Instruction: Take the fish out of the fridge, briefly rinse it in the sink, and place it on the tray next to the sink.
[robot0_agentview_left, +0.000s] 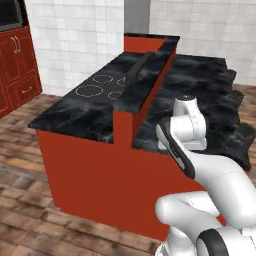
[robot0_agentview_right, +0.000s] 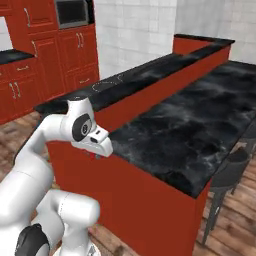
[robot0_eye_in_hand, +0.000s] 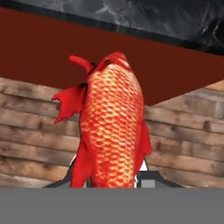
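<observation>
Fish, red and scaly, is what this job turns on, but the biggest thing before me is the long red kitchen island with its black marbled stone top (robot0_agentview_left: 200, 95). A raised black ledge (robot0_agentview_left: 142, 75) runs along its middle, and white burner rings (robot0_agentview_left: 100, 86) are drawn on the far side. Below it lies the brown wooden plank floor (robot0_eye_in_hand: 188, 131).

My white arm is folded low against the island's red side, with the gripper (robot0_agentview_right: 97, 154) just under the counter edge. In the hand view the bright orange-red fish with its overlapping scales and ragged fins (robot0_eye_in_hand: 113, 127) stands up between my fingers, which pinch its lower end, so it hangs in the air beside the island and rests on nothing.

I judge the fridge step done and the carry to the sink in hand. No sink, tap or tray is before me, so the next move calls for travelling to them while my grip holds.

The base views give the island's layout and my arm's pose, with at most a red speck at my fingers in the right one. The hand view alone gives the fish's scales, fins and its seat in my grip.
</observation>
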